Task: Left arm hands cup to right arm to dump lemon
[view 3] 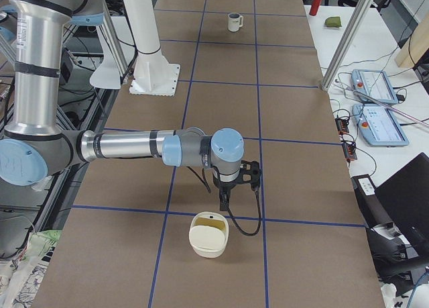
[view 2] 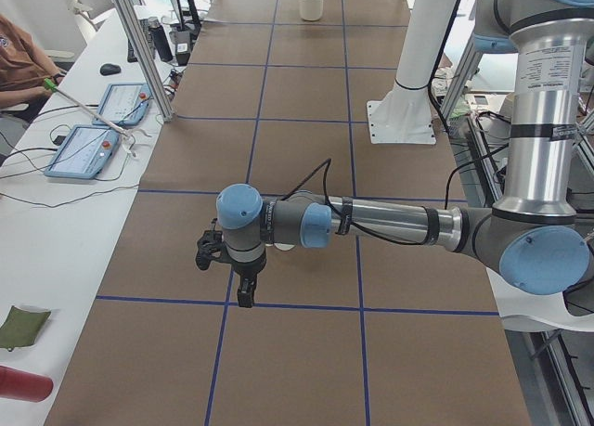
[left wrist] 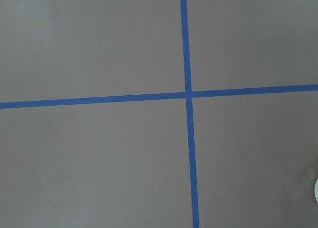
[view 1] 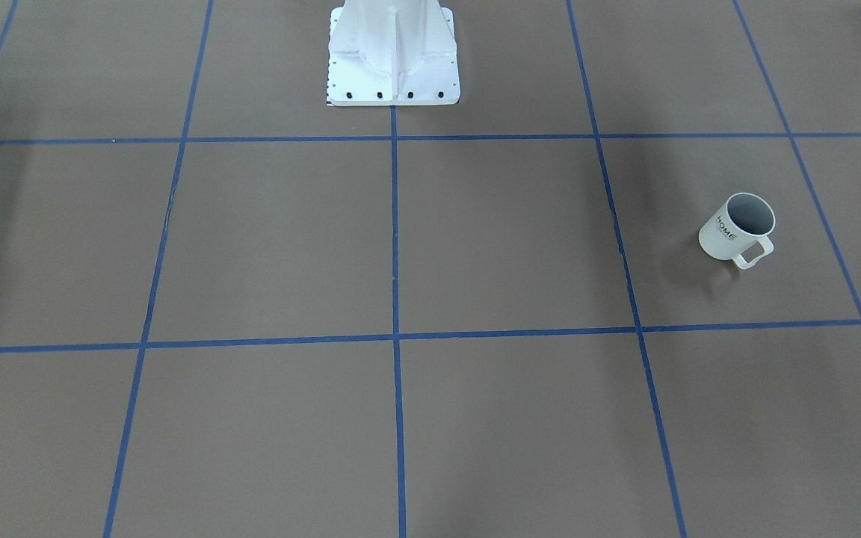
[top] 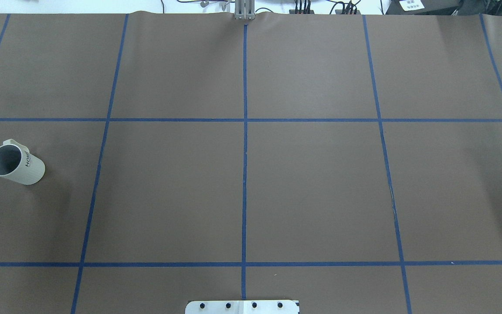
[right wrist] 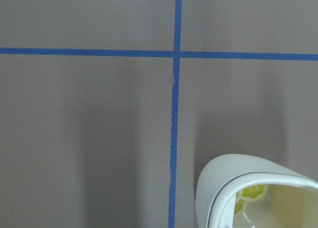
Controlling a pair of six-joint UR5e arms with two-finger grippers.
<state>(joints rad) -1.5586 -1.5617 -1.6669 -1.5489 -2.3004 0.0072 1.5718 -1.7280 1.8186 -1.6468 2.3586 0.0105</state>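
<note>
"Facing the robot from the operators' side, where does the cup (view 1: 729, 232) stand?"

"Upright on the table (view 1: 475, 246), near the edge on the robot's left, roughly midway between the robot's edge and the operators' edge. Its handle points toward the operators' edge and the inside shows grey. The white base (view 1: 393, 60) sits at the middle of the robot's edge."

"And from overhead?"

"The cup (top: 18, 165) is close to the left edge, HOME lettering on its side. Blue tape lines (top: 245, 174) divide the brown top into squares."

"The left side view?"

"The left arm (view 2: 390, 224), near and large, reaches out over the table toward the operators' edge, and the left gripper (view 2: 244, 299) points straight down. How far apart its fingers are, I cannot tell."

"The right side view?"

"The cup (view 3: 232, 22) is small by the far end edge. The right gripper (view 3: 223, 204) points down just beside a cream bowl (view 3: 209, 237) toward the right end edge. Its finger spacing cannot be read either."

"And the wrist cameras?"

"The left one looks down on a tape crossing (left wrist: 189, 94). The right one shows another crossing and the bowl (right wrist: 223, 183) at its lower right, with yellow lemon-slice marks (right wrist: 252, 191) inside."
</note>
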